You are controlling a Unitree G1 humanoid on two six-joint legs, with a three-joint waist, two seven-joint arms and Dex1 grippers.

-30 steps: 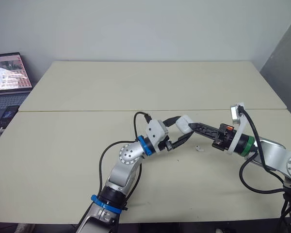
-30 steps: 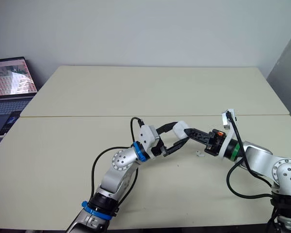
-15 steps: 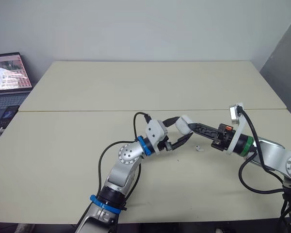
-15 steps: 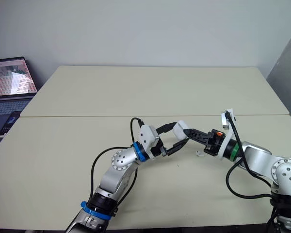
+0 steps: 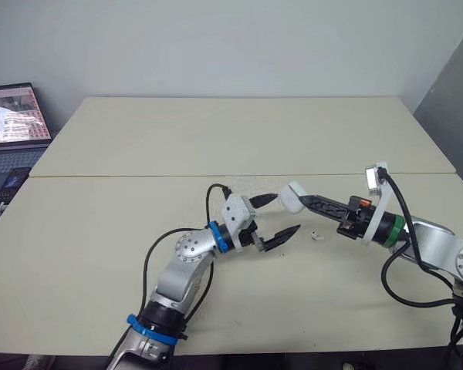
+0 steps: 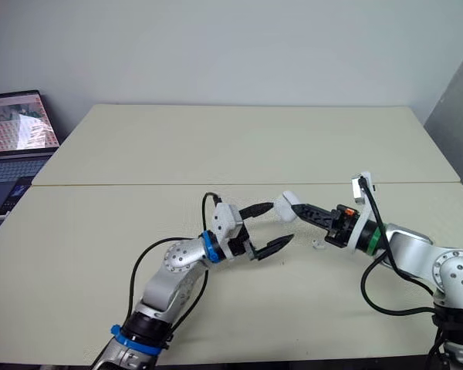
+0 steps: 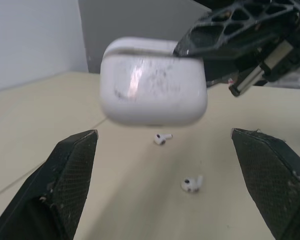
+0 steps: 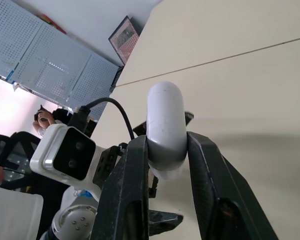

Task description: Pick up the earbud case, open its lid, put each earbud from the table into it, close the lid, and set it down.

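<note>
case (image 5: 291, 198) looks light, glossy, slippery | right jaws pinch its sides | left jaws wide open — lid (image 7: 140, 46) edge seems the hold

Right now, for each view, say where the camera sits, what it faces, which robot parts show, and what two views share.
Eye views: on the head, looking forward and down at the table; both arms show, left gripper open, right gripper holding the earbud case.
Left wrist view: along its own two fingers, toward the case and two earbuds on the table.
Right wrist view: along its fingers gripping the case, toward the left arm.
Shared: both wrist views show the case.
</note>
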